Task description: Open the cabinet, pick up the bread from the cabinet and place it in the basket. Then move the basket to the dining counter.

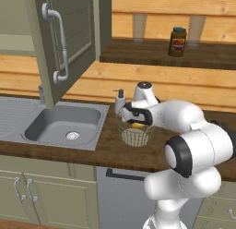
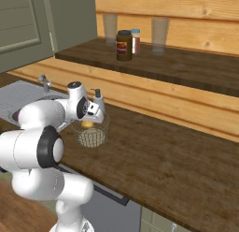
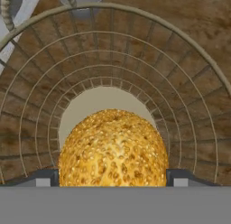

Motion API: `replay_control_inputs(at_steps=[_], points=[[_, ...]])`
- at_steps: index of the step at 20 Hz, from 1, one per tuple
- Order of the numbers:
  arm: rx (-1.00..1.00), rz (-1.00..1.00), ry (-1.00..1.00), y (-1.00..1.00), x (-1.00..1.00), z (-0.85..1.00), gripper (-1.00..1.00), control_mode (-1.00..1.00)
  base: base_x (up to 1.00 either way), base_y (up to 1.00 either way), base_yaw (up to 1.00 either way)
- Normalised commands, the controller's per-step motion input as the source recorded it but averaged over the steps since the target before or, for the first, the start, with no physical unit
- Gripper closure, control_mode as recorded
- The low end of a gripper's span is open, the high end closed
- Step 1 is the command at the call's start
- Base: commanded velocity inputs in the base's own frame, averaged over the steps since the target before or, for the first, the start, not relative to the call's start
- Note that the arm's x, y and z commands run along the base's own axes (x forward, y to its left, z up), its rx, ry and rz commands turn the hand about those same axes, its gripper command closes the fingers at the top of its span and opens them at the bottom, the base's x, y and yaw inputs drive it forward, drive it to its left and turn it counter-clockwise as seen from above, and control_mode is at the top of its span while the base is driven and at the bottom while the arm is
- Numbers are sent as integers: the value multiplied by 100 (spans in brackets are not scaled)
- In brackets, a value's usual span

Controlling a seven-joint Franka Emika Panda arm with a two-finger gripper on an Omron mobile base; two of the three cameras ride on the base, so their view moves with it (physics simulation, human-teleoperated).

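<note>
The wire basket (image 1: 136, 136) (image 2: 92, 134) (image 3: 189, 74) stands on the dark wood worktop to the right of the sink. My gripper (image 1: 134, 123) (image 2: 90, 120) (image 3: 113, 178) points down into it. The golden bread (image 3: 113, 148) (image 1: 138, 126) (image 2: 87, 124) sits between my two fingertips (image 3: 45, 177), touching both, above the basket's pale bottom. The gripper is shut on the bread. The cabinet (image 1: 69, 34) hangs above the sink with its door swung open and its curved handle (image 1: 61, 43) facing me. The dining counter is out of view.
A grey sink (image 1: 64, 124) lies left of the basket, with a soap dispenser (image 1: 120, 101) (image 2: 98, 99) just behind it. On the dark shelf (image 2: 186, 67) above stand jars (image 1: 177, 41) (image 2: 124, 45) and glasses (image 2: 159, 34). Bare worktop stretches right of the basket.
</note>
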Motion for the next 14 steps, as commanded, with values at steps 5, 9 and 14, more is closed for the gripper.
replay_control_inputs(at_steps=[5, 9, 14], points=[[0, 2, 1, 0, 45, -29, 100, -100, 0, 0, 0], [0, 4, 7, 0, 35, -24, 100, -100, 0, 0, 0], [0, 3, 2, 0, 20, -10, -100, -100, 0, 0, 0]])
